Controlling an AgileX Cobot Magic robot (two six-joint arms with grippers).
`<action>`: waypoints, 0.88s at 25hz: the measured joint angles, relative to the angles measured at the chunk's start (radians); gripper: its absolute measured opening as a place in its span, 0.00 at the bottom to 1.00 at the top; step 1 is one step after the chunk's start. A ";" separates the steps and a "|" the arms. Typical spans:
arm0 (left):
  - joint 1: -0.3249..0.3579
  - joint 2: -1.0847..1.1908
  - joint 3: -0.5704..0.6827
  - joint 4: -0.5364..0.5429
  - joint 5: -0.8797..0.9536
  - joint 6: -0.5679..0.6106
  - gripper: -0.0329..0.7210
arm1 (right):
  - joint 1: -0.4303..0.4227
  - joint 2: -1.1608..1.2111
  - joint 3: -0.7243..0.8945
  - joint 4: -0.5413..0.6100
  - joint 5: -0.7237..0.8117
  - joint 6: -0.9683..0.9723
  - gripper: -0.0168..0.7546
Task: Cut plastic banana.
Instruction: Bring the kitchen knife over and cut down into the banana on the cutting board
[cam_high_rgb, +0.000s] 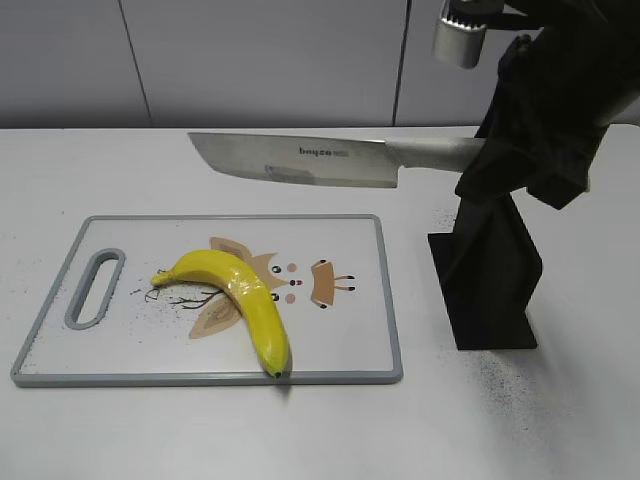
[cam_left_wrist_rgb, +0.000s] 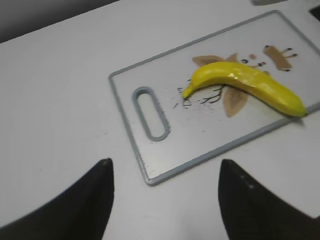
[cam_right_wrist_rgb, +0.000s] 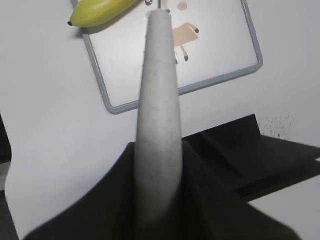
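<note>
Exterior: the right tool grips a knife level, banana below-left on the cutting board. Left wrist: left tool spread wide above the tabletop, banana ahead. Right wrist: handle clamped, banana beyond.

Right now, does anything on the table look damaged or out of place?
Nothing is damaged. The banana lies whole, its dark end at the cutting board's near rim. Dark specks dust the table beside the black stand.
</note>
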 joint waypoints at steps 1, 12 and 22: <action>-0.017 0.036 -0.016 -0.027 -0.004 0.051 0.86 | 0.000 0.009 -0.005 0.005 0.002 -0.024 0.23; -0.194 0.509 -0.250 -0.104 0.015 0.568 0.85 | 0.000 0.193 -0.152 0.086 0.098 -0.299 0.23; -0.280 0.924 -0.496 -0.173 0.055 0.719 0.83 | 0.000 0.324 -0.253 0.191 0.117 -0.423 0.23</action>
